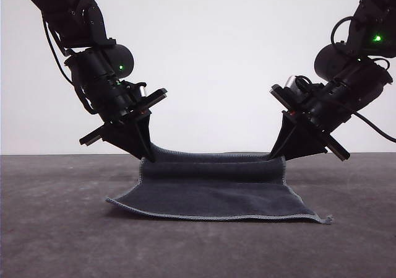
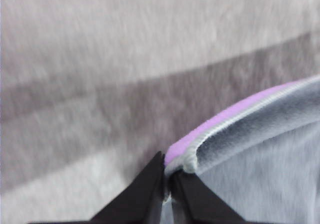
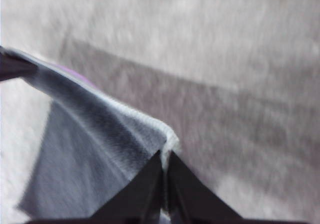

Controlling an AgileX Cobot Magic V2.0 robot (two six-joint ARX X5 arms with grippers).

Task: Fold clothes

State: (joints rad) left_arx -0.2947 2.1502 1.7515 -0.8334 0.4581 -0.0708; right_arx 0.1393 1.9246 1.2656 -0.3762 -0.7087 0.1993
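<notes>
The clothes are one small dark grey-blue cloth with a pale stitched hem, lying on the grey table with its far edge lifted and curled toward the front. My left gripper is shut on the far left corner. My right gripper is shut on the far right corner. In the left wrist view the black fingertips pinch the hem, and a strip of the purple face shows along the raised edge. In the right wrist view the fingertips close on the corner of the cloth.
The grey table stretches flat around the cloth, with open surface in front and to both sides. A plain white wall stands behind. The cloth's near edge lies flat close to the front.
</notes>
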